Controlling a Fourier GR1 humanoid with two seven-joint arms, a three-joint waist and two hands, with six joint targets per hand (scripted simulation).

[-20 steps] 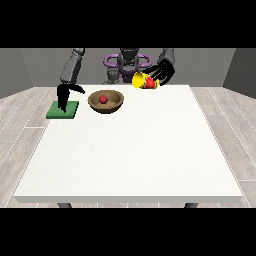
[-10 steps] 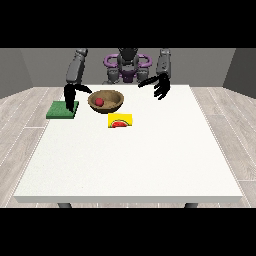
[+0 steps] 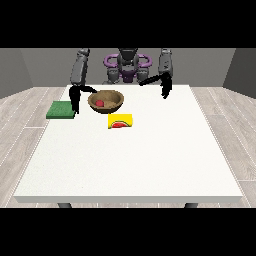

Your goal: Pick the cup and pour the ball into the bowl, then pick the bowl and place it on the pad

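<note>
A brown wooden bowl (image 3: 106, 101) stands at the table's far left-centre with a red ball (image 3: 100, 103) inside it. The yellow cup (image 3: 120, 121) lies on its side on the table just in front of the bowl, its red watermelon print showing. A green pad (image 3: 61, 109) lies at the table's left edge. The hand at the view's left (image 3: 75, 101) hangs between the pad and the bowl, close to the bowl's left rim, holding nothing. The hand at the view's right (image 3: 164, 90) hangs over the table to the right of the bowl, holding nothing.
The large white table (image 3: 135, 160) stretches towards the camera in front of the cup. The robot's purple and grey torso (image 3: 127, 67) stands behind the far edge.
The cup left the hand at the view's right and now lies on the table before the bowl. That hand drew back to the right. The left-side hand moved closer to the bowl.
</note>
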